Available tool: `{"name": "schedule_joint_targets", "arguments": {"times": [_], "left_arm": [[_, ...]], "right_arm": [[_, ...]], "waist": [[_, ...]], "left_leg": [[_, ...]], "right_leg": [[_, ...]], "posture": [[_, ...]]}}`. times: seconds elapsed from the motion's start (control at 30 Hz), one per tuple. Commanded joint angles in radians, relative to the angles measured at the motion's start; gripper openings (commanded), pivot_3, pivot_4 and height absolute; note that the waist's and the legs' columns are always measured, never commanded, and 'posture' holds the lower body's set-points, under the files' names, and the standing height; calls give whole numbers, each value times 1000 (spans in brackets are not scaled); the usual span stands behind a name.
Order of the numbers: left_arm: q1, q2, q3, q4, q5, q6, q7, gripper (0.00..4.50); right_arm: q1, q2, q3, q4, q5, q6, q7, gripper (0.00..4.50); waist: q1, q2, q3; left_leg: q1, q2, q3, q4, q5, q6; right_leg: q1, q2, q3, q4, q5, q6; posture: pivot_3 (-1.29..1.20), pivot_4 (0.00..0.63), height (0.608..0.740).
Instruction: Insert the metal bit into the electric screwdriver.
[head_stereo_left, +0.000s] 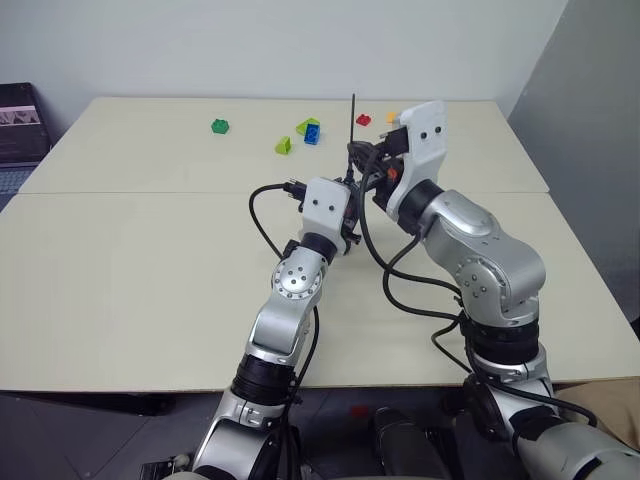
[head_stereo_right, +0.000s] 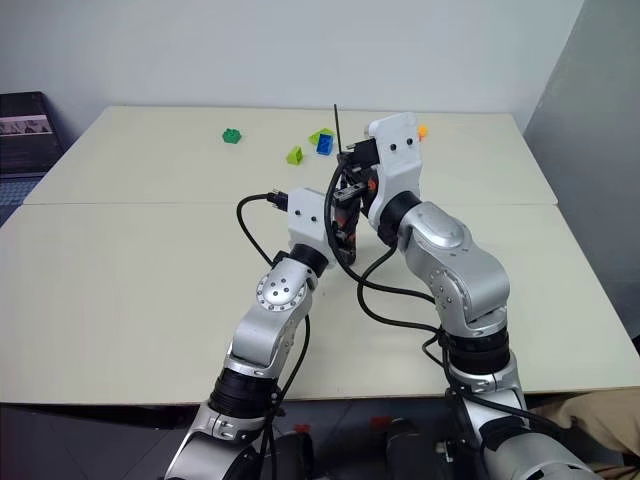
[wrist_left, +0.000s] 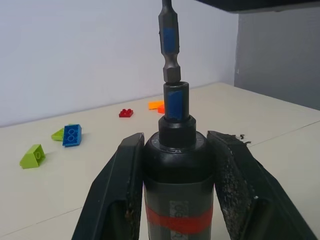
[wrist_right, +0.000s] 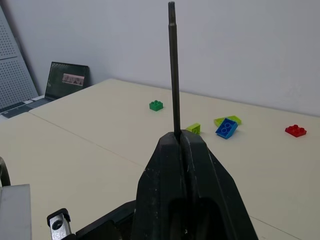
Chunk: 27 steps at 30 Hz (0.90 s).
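Grey metal bit (wrist_right: 173, 75) pinched in R gripper (wrist_right: 183, 142) jaws; L gripper (wrist_left: 175, 165) jaws clamp electric screwdriver (wrist_left: 176, 165). Insertion step: bit's hex end seems just above nose socket; next needs straight push down.

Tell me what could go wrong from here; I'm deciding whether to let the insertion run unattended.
1. The metal bit seems to sit just at the nose socket of the electric screwdriver; any tilt could jam it on the rim.
2. The right gripper pinches the thin rod low down, so pushing may make it slide or pivot between the fingers.
3. The left gripper clamps a round body, which might twist or slip under load.
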Motion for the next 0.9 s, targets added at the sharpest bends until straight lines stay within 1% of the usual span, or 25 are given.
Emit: {"name": "schedule_joint_targets", "arguments": {"times": [0.03, 0.9], "left_arm": [[4, 2, 5, -15, 29, 1, 18, 1617], [7, 7, 6, -16, 29, 6, 13, 1617]], "right_arm": [[1, 5, -3, -34, -4, -16, -1, 0], [-8, 4, -7, -86, -4, 1, -9, 0]], "waist": [[0, 0, 0], [0, 0, 0]], "left_leg": [[0, 0, 0, 0, 0, 0], [-1, 0, 0, -1, 0, 0]], "right_leg": [[0, 0, 0, 0, 0, 0], [-2, 0, 0, 0, 0, 0]], "posture": [[0, 150, 740], [0, 150, 740]]}}
